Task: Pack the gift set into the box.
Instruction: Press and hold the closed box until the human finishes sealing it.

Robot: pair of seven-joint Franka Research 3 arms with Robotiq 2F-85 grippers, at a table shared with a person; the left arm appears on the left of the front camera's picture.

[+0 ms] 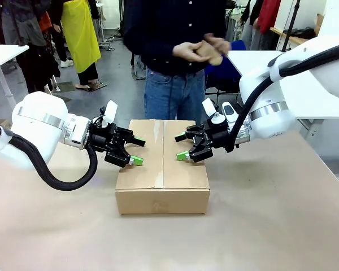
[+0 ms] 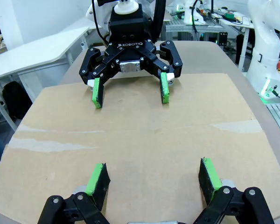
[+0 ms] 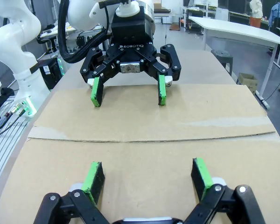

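Note:
The box (image 1: 163, 169) stands in the middle of the table with its top flaps folded flat and pale torn patches along the open seam. The gift set is hidden. My left gripper (image 1: 139, 151) hovers open over the box's left flap, and my right gripper (image 1: 179, 147) hovers open over the right flap, the two facing each other. In the left wrist view my left gripper (image 2: 154, 179) is spread wide above the cardboard (image 2: 144, 135), with the right gripper (image 2: 130, 93) opposite. The right wrist view shows my right gripper (image 3: 148, 177) open over the flaps (image 3: 144, 149), facing the left gripper (image 3: 127, 93).
A person stands at the far side behind the box, both hands (image 1: 203, 49) raised at chest height around a small brown object. The brown table top (image 1: 271, 226) stretches bare in front of and beside the box. White tables stand farther off.

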